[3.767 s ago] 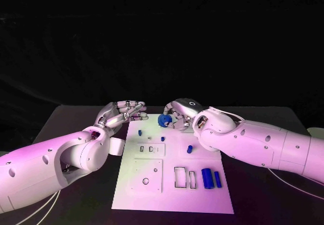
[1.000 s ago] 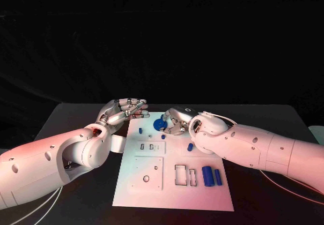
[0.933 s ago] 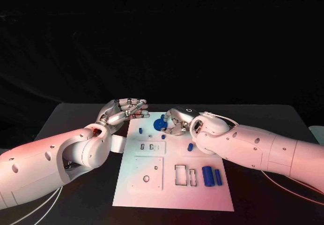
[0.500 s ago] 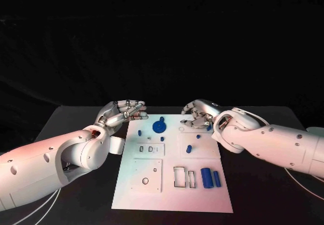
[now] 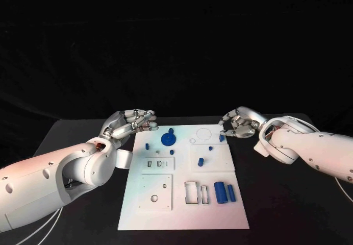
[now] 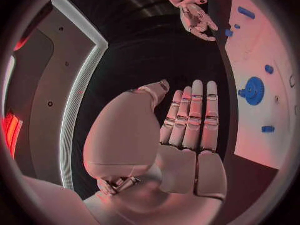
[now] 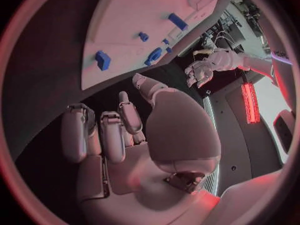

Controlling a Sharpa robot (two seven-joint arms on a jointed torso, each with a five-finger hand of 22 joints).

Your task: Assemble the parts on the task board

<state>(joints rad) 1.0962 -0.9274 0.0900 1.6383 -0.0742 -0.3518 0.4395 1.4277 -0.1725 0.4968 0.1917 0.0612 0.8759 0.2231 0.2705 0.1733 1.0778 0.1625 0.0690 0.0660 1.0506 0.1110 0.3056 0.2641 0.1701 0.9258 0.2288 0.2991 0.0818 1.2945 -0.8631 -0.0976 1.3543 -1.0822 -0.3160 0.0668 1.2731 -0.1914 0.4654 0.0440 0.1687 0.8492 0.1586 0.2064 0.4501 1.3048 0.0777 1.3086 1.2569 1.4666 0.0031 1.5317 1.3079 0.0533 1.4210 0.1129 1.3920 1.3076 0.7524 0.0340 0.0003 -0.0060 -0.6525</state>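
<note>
Item: task board (image 5: pixel 184 201), white plate, lying flat in the middle of the black counter (image 5: pixel 294 204). No brand, label or legible writing can be made out on the board or the parts.

Recesses and contents, head view:
- Round outlined seat (image 5: pixel 203 134) near the far edge, nothing in it.
- Small rectangular slots (image 5: pixel 155 164) at centre left; contents too small to tell.
- Two upright rectangular cut-outs (image 5: pixel 196 192) at the near middle, holding nothing.
- Lower left panel with an oval hole (image 5: pixel 154 198), unfilled.

Parts on the board:
- Blue gear (image 5: pixel 168 138), round, at the far left of the board, with a short stem pointing away from the robot.
- Small blue pegs (image 5: pixel 172 151), scattered between the gear and the board's middle, apart from one another.
- Slanted blue peg (image 5: pixel 199 162), right of centre.
- Two blue cylinders (image 5: pixel 225 193), side by side beside the cut-outs, the left one thicker.

Hands:
- Left hand (image 5: pixel 132 123), off the board's far left corner, holding nothing; in the left wrist view its fingers (image 6: pixel 195 116) lie straight and close together.
- Right hand (image 5: pixel 240 124), just off the board's far right corner, holding nothing; its fingers (image 7: pixel 103 135) appear loosely curled inward, though the wrist view bends them.
</note>
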